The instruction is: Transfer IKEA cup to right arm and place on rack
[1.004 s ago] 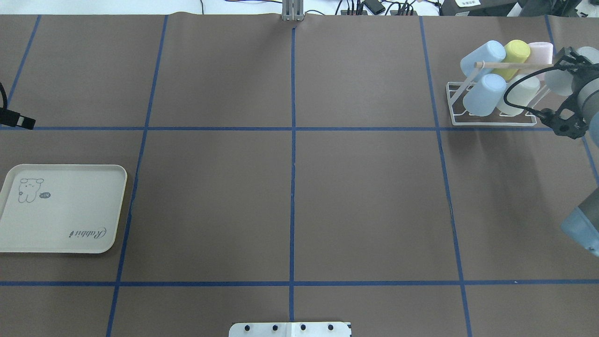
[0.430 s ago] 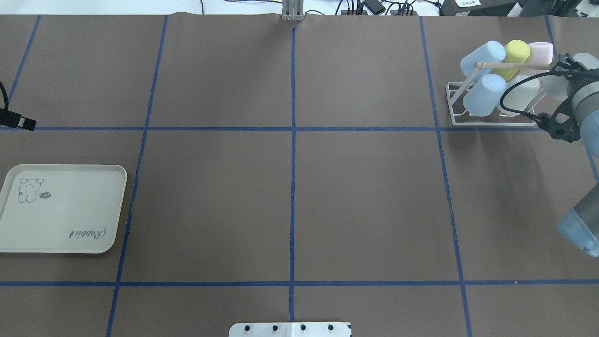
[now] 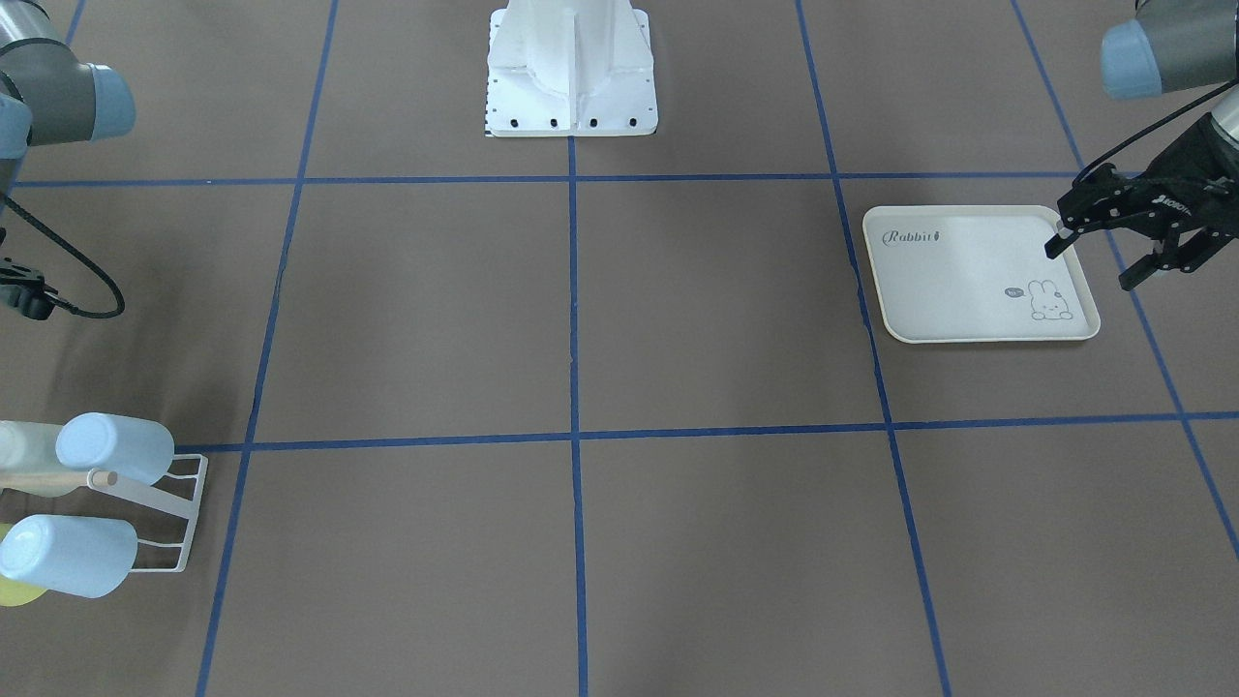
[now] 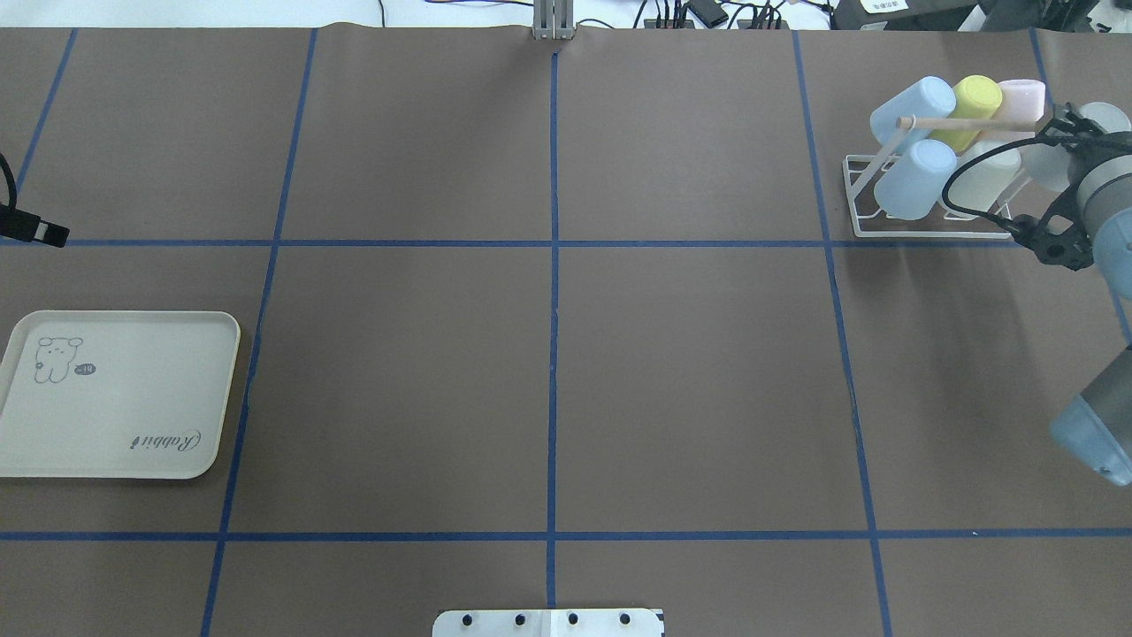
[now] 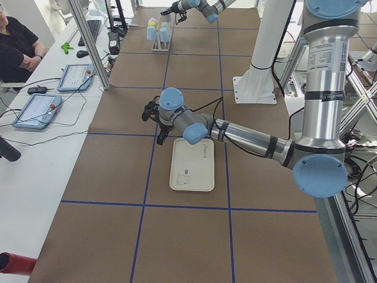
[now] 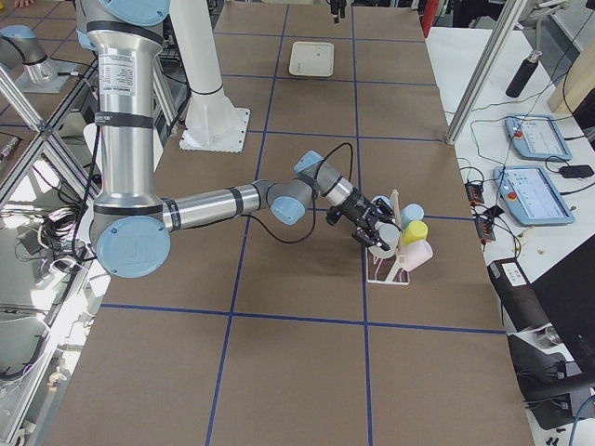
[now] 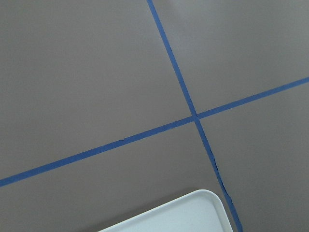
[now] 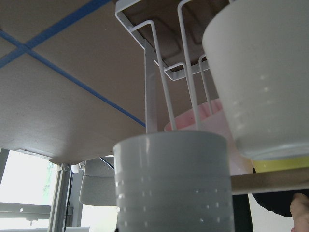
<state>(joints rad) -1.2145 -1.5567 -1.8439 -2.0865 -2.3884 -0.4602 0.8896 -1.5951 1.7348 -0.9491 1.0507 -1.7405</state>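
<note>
The white wire rack (image 4: 853, 199) with its wooden dowel (image 4: 964, 125) stands at the table's far right and carries several pastel cups: two pale blue, a yellow, a pink and a cream one. My right gripper (image 4: 1059, 172) is at the rack's right end, shut on a pale grey-white IKEA cup (image 4: 1048, 164). That cup fills the lower middle of the right wrist view (image 8: 171, 183), level with the dowel at its left end there, with the rack's wires (image 8: 159, 58) behind it. My left gripper (image 3: 1089, 266) hangs open and empty over the tray's edge.
A cream rabbit-printed tray (image 4: 115, 394) lies at the table's left, also seen from the front (image 3: 968, 281). The robot's white base (image 3: 571, 68) stands mid-table at the near edge. A person (image 5: 15, 47) sits at the side desk beside tablets.
My right arm has shifted slightly left and nearer, carrying the pale cup closer in against the rack's right end. The left arm has not moved.
</note>
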